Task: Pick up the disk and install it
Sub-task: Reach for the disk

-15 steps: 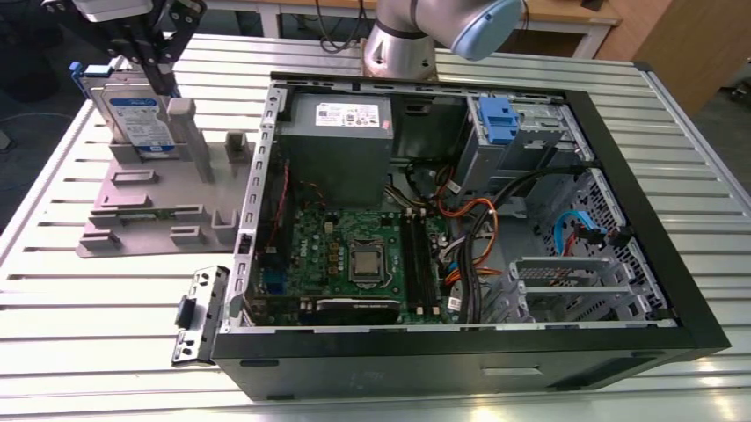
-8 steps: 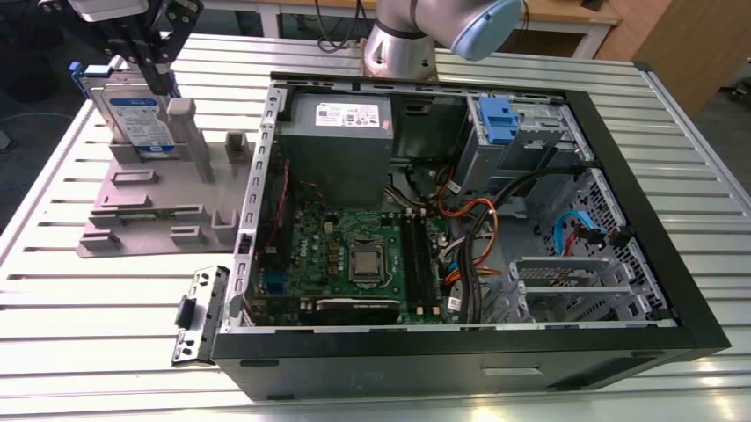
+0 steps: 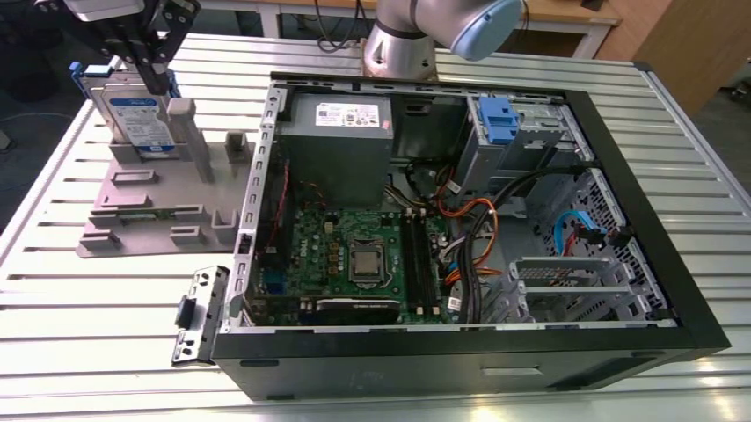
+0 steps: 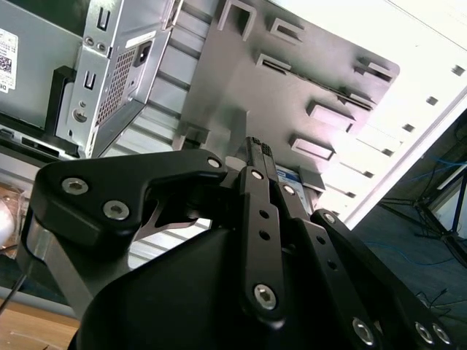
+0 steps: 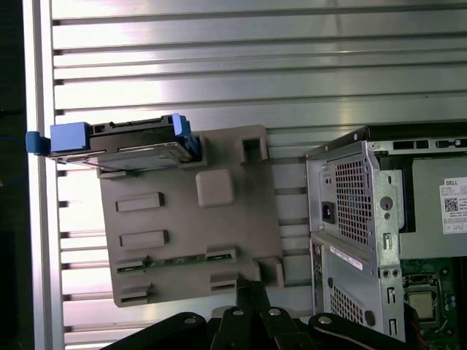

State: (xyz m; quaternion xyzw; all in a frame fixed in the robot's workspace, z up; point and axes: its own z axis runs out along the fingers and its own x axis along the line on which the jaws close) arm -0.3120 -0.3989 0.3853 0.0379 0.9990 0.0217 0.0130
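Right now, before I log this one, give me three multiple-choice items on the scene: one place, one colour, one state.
1. Where is the disk? A flat on the table; B on edge in the grey stand; C in a person's hand.
2. What colour is the disk's bracket? A red; B blue; C green.
3. The computer case is: A open; B shut by a panel; C covered with a cloth.

Key: B, it stands upright between the stand's posts; B, blue plastic rims its edges; A, the motherboard lies exposed.
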